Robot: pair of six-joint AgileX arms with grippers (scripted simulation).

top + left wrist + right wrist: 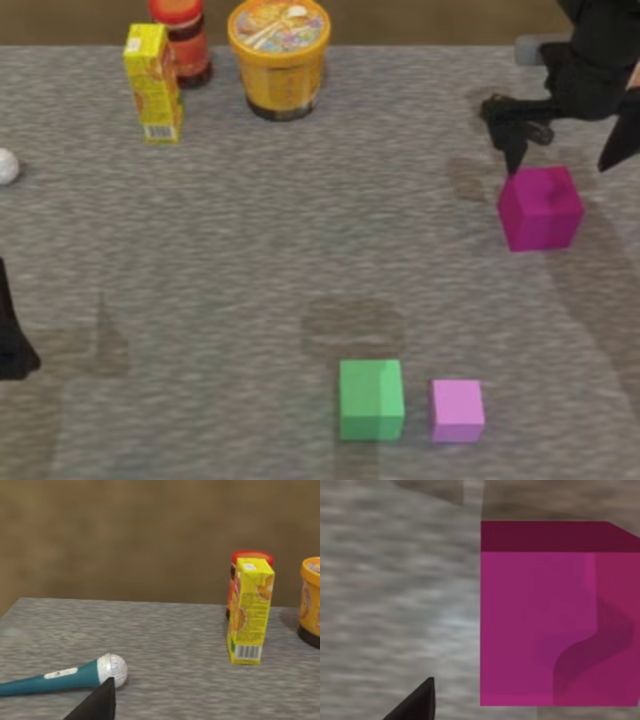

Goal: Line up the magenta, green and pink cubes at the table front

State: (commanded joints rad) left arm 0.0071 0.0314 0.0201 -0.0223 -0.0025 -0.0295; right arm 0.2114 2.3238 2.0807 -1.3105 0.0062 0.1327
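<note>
In the top view the large matte deep-magenta cube (541, 207) sits on the grey speckled desk (250, 250) at the right of the frame, well apart from the bright green cube (371, 400) and small lilac-pink cube (457, 410), already side by side at the lower edge. The right gripper (560, 150) hovers over it, jaws released, apparently to fetch it. The left gripper (12, 345) waits at the left edge; I cannot tell its jaws.
</note>
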